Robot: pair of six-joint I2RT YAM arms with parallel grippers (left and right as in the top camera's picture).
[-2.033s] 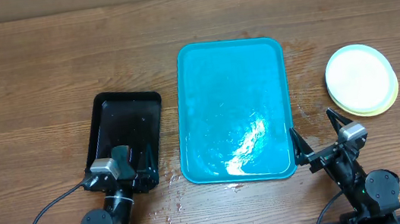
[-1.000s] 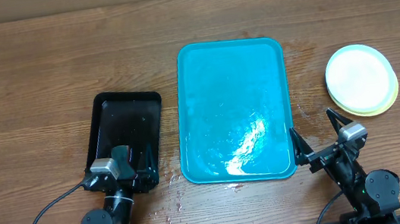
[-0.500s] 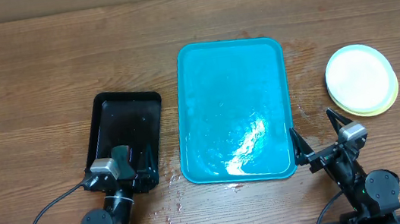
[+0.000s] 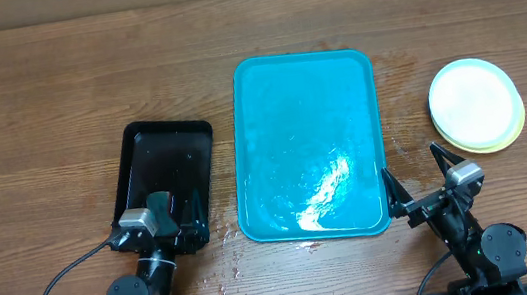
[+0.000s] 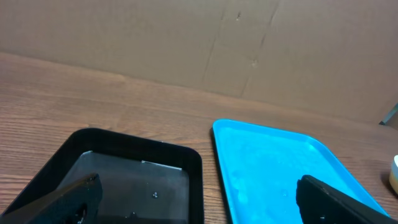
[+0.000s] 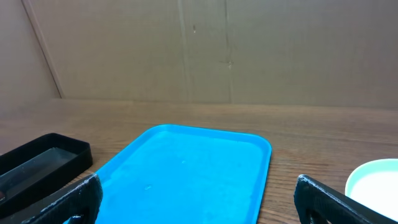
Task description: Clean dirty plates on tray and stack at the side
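Comparing with the earlier frames, no change is noted: the plates [image 4: 476, 104] are stacked on the bench [image 4: 35, 95], right of the tray [image 4: 285, 115] and apart from it. The left end effector [image 4: 176, 217] and right end effector [image 4: 415, 177] are both held spread.

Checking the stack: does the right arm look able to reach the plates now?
Probably yes: the plates sit stacked on the table just beyond the open right gripper, nothing between them.
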